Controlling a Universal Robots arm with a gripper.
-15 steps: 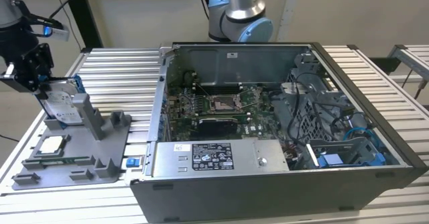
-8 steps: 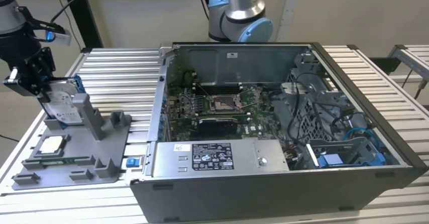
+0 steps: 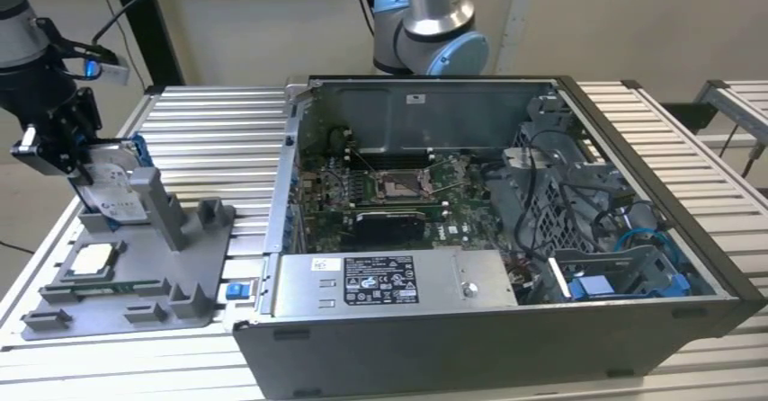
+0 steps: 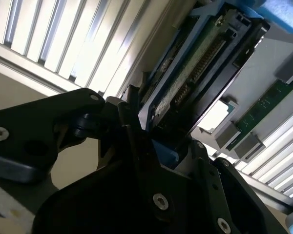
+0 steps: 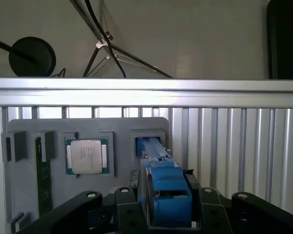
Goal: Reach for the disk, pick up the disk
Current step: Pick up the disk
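Observation:
The disk (image 3: 111, 188) is a silver-grey hard drive with a white label and a bright blue bracket. It stands on edge in a slot of the grey holder tray (image 3: 180, 271), at the exterior view's left. My black gripper (image 3: 70, 149) is down over its top edge. In the first wrist view the blue bracket of the disk (image 5: 162, 181) sits between my two fingers (image 5: 128, 210), and the gripper (image 5: 168, 214) is open around it. The second wrist view shows the disk (image 4: 200, 63) from its circuit-board side, running away from the gripper (image 4: 161, 141).
On the same tray lie a square silver processor chip (image 3: 93, 257), a green memory stick (image 3: 102, 286) and a small blue clip (image 3: 236, 289). An open computer case (image 3: 397, 280) stands just beside the tray on the slatted metal table (image 3: 216, 122). Another arm's base (image 3: 426, 32) stands behind.

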